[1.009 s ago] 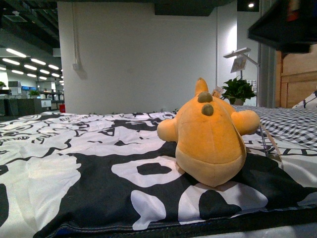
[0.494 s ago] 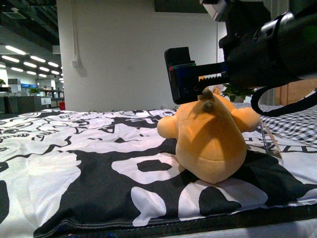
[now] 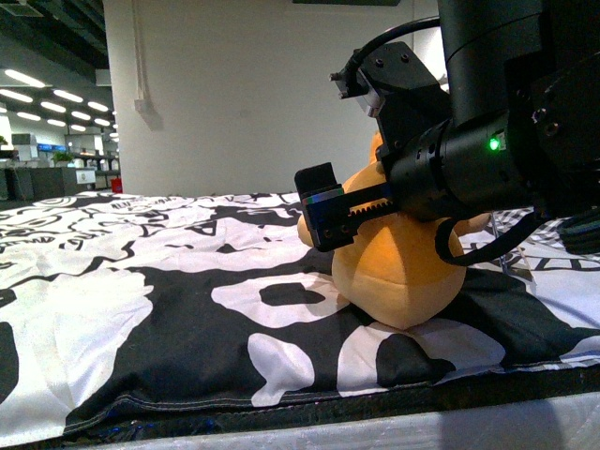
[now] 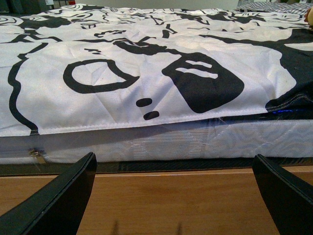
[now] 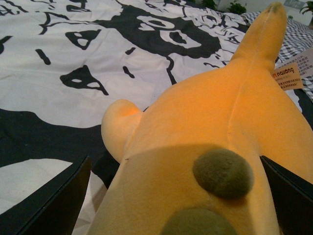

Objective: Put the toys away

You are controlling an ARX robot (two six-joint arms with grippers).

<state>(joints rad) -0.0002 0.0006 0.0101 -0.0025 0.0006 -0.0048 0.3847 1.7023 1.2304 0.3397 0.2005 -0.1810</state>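
likely furniture showroom: made-up bed (image 4: 146, 143), patterned duvet (image 3: 141, 281), long rows of ceiling strip lights (image 3: 26, 96), open hall behind.

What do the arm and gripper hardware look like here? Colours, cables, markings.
Right arm: matte black cylindrical housings, a lit green LED, black cables looping off the wrist. Right gripper: black block finger on a toothed rack, with a thin coloured strip. Left gripper: only plain black, wedge-shaped fingers show.
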